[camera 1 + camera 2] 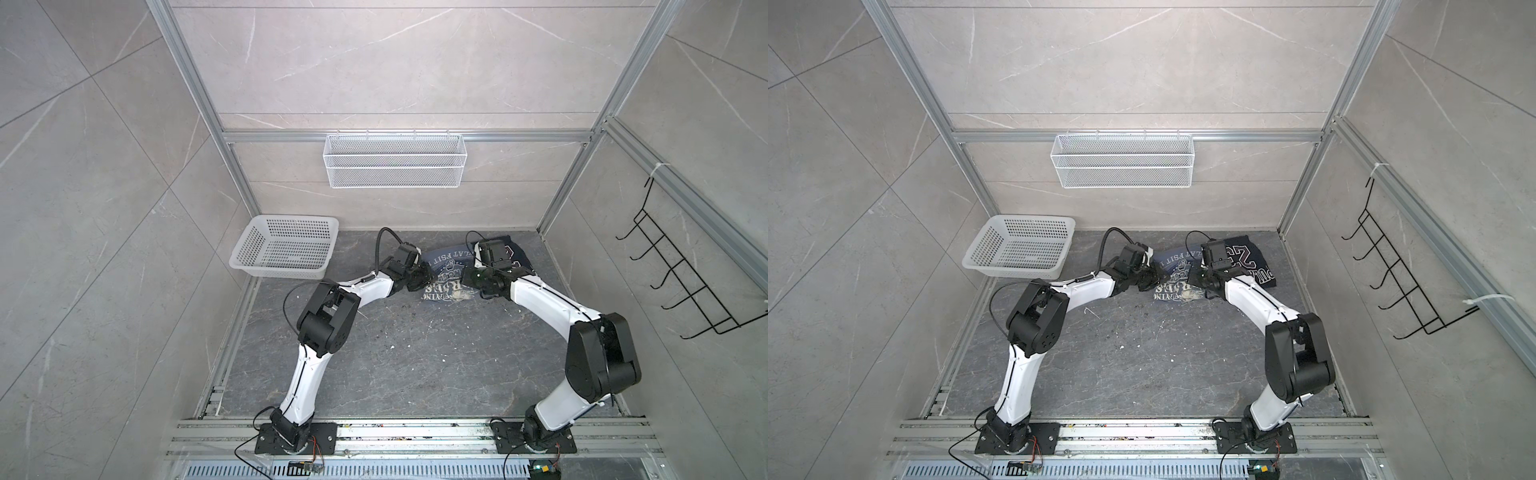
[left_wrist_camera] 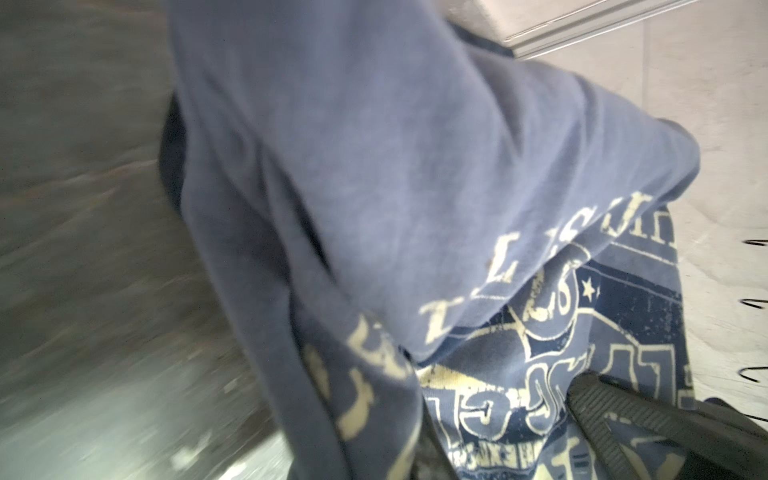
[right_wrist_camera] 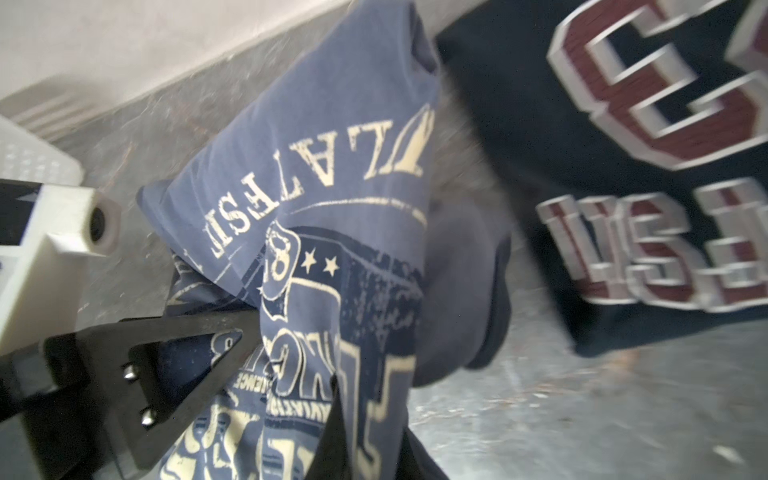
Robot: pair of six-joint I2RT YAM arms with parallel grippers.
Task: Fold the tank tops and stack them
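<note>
Cloth first: blue top (image 1: pixel 446 291) bunched at the far middle of the table (image 1: pixel 395 353), caught between left gripper (image 1: pixel 428 281) and right gripper (image 1: pixel 466 279) in both top views. Long axis running far to near, with the lettering upside down from the robot's side, so taken across the short way, one side edge per gripper. Nearer to the right arm, the left one reaching slightly past the middle.

Left gripper: pressed together, by the look of it pinching the blue top's left edge. Seen in the left wrist view as one ribbed finger (image 2: pixel 623 415) sunk into printed fabric, with folds draping away from it. Other finger hidden.

Right gripper: closed too, nipping the right edge. Blue top (image 3: pixel 332 187) pulled up into a slack peak in the right wrist view, with the fingertips mostly buried under fabric.

Navy top (image 1: pixel 1254 266) lying flat just beyond and to the right of the right gripper, near the back wall, seemingly folded already, with the number print facing up. Held by nothing. Touching the blue top's far corner or merely beside it: cannot tell.

Basket (image 1: pixel 245 249) well apart on the far left, not involved.

Judged next: move both grips together to the right and lay the blue top on the navy top. Uneven pull likely to skew the stack, given how limp and rumpled the fabric looks.
</note>
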